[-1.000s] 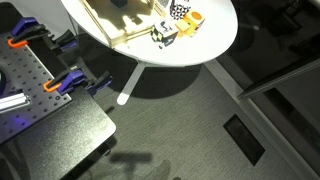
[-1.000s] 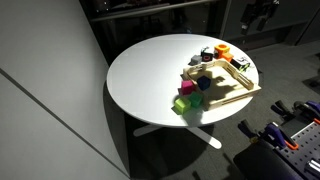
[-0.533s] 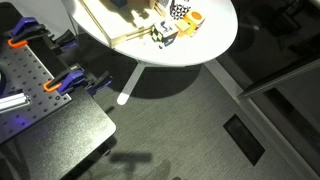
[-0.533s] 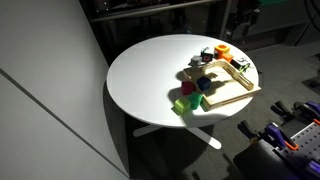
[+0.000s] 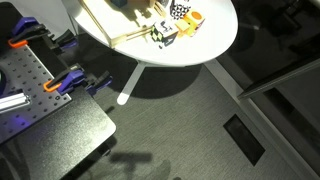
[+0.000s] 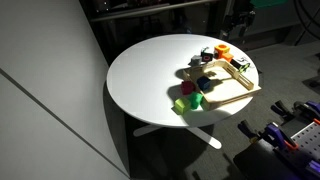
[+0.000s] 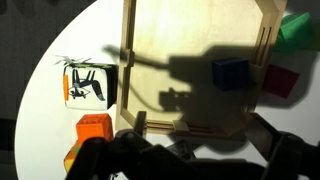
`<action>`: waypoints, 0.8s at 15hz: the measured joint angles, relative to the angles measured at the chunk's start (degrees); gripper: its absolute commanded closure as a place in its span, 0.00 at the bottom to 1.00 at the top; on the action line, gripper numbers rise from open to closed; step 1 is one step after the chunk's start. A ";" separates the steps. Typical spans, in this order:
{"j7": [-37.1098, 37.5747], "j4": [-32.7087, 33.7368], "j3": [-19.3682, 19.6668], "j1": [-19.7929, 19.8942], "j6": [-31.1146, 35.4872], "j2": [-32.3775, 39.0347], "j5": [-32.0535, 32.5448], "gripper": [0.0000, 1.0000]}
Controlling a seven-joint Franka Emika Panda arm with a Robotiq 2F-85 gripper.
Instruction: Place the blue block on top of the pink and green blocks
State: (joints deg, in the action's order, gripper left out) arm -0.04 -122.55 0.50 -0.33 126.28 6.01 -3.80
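The round white bench [image 6: 145, 75] carries a shallow, light wooden tray [image 7: 190, 40] with raised rails. In the wrist view the small navy blue block [image 7: 230, 72] lies flat on the tray floor, just inside one side rail and in the shadow of the arm. The pink block [image 7: 280, 80] sits just across that rail, outside the tray, and the green block [image 7: 298, 30] lies beside it, a little further along. The blue block is not on top of either.

In an exterior view the blue block [image 6: 203, 84] shows as a dark spot at the tray's edge, close to the pink block [image 6: 187, 89].

Outside the opposite rail stand a black-and-white patterned cube [image 7: 88, 85] and an orange ring-shaped piece [image 7: 93, 128].

The hand [image 7: 190, 148] hangs above the tray edge with its dark fingers [image 7: 97, 158] spread wide apart, gripping nothing.
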 measured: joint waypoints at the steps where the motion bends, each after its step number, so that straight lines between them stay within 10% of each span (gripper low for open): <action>1: 0.00 0.01 0.00 0.00 0.00 0.00 0.00 0.00; 12: -0.05 1.69 -0.86 -1.62 0.97 5.01 2.25 0.00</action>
State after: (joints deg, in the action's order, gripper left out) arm -0.08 -120.86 -0.36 -1.95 127.25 11.02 -1.55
